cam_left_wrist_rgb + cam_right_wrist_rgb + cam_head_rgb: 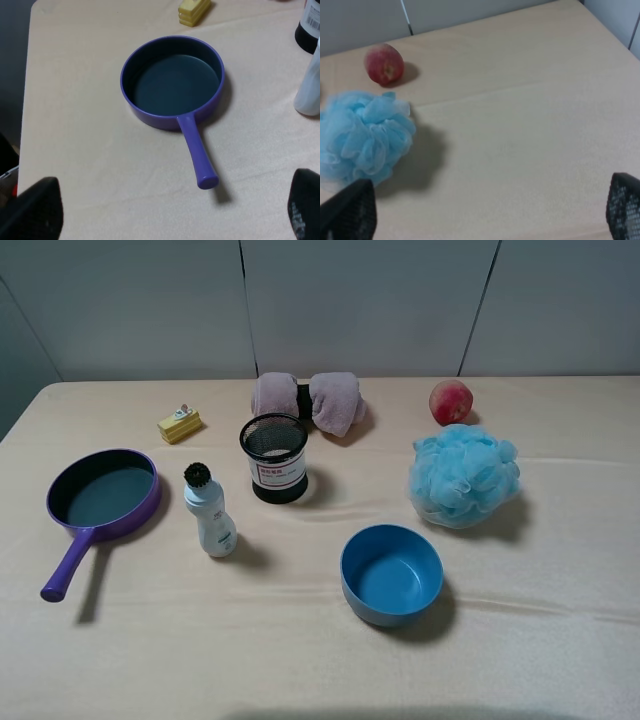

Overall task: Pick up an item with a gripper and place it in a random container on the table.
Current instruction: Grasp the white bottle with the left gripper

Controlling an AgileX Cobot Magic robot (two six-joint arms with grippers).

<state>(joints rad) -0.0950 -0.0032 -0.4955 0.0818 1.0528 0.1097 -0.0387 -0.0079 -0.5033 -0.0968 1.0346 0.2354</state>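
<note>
The white bottle with a black ribbed cap stands upright on the beige table, just left and in front of the black wire-mesh cup. In the left wrist view only the bottle's side and the cup's base show at the picture's edge. My left gripper is open and empty, fingertips wide apart, above the table near the purple pan's handle. My right gripper is open and empty, over bare table beside the blue sponge. Neither arm shows in the high view.
A purple pan lies left of the bottle, handle toward the front. A yellow block sits behind it. A pink towel lies behind the cup. A red apple, a blue bath sponge and a blue bowl are on the right.
</note>
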